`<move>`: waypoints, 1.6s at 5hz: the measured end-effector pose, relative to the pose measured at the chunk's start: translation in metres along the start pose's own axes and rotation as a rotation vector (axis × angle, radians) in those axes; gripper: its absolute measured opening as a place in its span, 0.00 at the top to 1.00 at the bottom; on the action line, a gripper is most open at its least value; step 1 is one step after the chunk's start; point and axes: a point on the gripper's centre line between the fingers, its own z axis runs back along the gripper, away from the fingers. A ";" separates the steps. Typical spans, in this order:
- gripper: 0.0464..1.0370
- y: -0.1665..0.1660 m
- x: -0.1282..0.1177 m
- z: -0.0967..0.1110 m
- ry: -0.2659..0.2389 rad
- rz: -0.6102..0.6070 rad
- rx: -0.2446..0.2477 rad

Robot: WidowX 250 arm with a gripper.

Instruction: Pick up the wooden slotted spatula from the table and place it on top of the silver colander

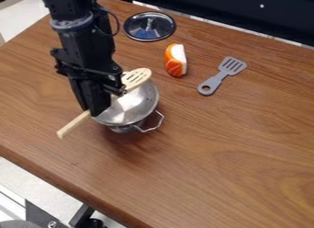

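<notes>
The black gripper (94, 113) hangs down at the left of the camera view, over the left side of a metal colander-like bowl (136, 105). A light wooden slotted spatula (75, 124) lies slantwise across the bowl, its slotted head at the upper right and its handle end past the bowl's lower left. Its middle passes between the gripper's tips; it is gripped. The bowl stands on the table, with a wire handle toward the lower right. The arm hides part of the bowl's left rim.
On the wooden table (233, 167), a round metal-rimmed lid (149, 26) lies beyond the bowl. An orange and white sushi toy (176, 60) sits right of the arm, and a grey slotted spatula (222, 75) farther right. A dark panel runs along the back edge.
</notes>
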 end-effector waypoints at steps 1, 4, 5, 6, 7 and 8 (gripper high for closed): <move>0.97 0.002 0.001 -0.002 -0.001 0.006 0.010; 0.97 -0.007 0.020 -0.010 -0.074 0.040 0.014; 0.97 -0.008 0.025 -0.019 -0.063 0.064 0.048; 0.94 -0.010 0.027 -0.019 -0.067 0.070 0.055; 0.76 -0.012 0.027 -0.021 -0.074 0.074 0.042; 0.48 -0.012 0.026 -0.019 -0.059 0.078 0.033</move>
